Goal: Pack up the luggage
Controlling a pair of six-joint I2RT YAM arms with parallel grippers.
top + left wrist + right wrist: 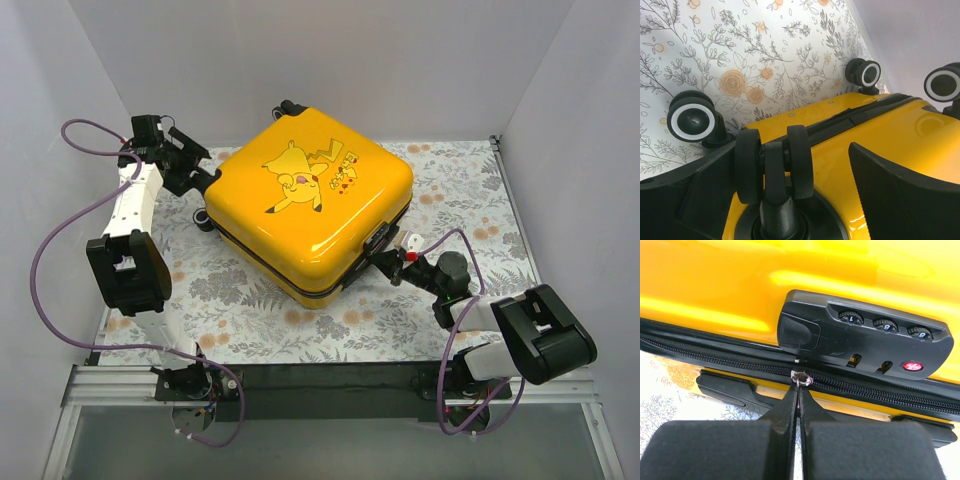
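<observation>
The luggage [315,205], a glossy yellow hard-shell suitcase with a cartoon on its lid, lies shut and flat in the middle of the table. My left gripper [195,165] is at its far-left corner. In the left wrist view it [790,200] stands open, with a black double wheel [774,162] between its fingers [905,190]. My right gripper [385,262] is at the near-right edge. In the right wrist view it [799,392] is shut on the silver zipper pull [801,378], just below the black combination lock [865,340].
A floral cloth [250,320] covers the table. White walls enclose it at the left, back and right. Three other wheels [692,120] [864,74] [944,84] stick out from the case's end. A black handle recess [725,387] lies below the zipper.
</observation>
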